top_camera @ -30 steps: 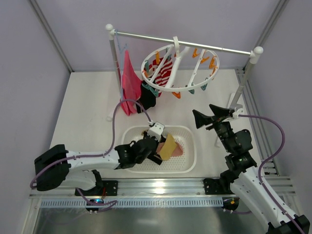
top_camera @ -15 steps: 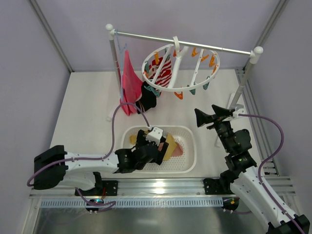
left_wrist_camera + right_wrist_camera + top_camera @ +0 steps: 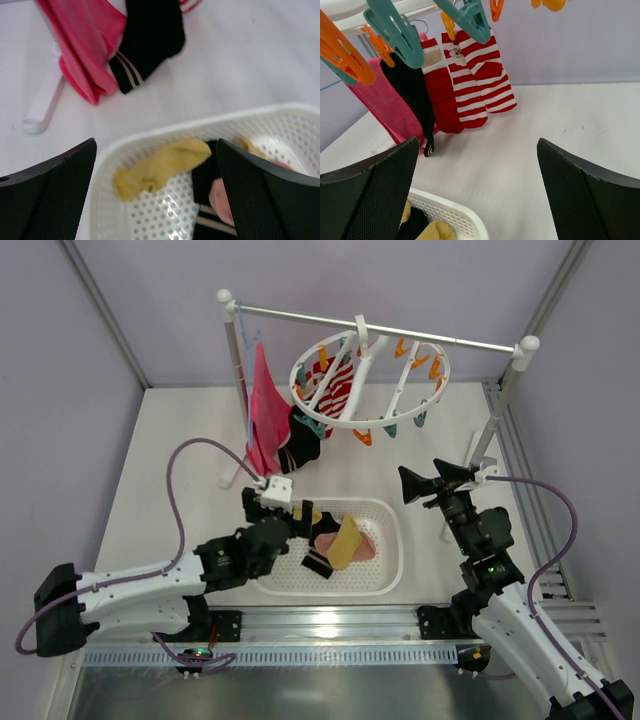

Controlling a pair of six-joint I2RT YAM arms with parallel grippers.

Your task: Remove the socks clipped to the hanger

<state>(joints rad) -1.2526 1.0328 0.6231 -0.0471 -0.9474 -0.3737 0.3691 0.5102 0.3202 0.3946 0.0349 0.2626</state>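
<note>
The white ring hanger [image 3: 372, 378] hangs from the rail, with red-and-white striped socks [image 3: 338, 388] [image 3: 476, 75] and a black sock [image 3: 303, 438] [image 3: 412, 95] [image 3: 150, 40] clipped to its left side. In the basket lie a mustard yellow sock [image 3: 346, 540] [image 3: 160, 165], a black sock [image 3: 320, 562] and a pale pink sock [image 3: 366, 548]. My left gripper [image 3: 278, 502] [image 3: 155, 145] is open and empty above the basket's far left corner. To the right of the basket my right gripper [image 3: 428, 478] [image 3: 477, 142] is open and empty, facing the hanging socks from a distance.
The white perforated basket [image 3: 392, 540] [image 3: 125, 142] [image 3: 451, 214] sits between the arms. A large magenta cloth [image 3: 264, 410] [image 3: 85, 55] [image 3: 380, 105] hangs beside the black sock. The rack's rail [image 3: 440, 338] rests on white posts [image 3: 236, 370]. Free teal and orange clips [image 3: 395, 30] hang near the right wrist camera.
My left gripper opened and let the yellow sock drop into the basket, then drew back to the left and toward the rack. The right arm has barely moved.
</note>
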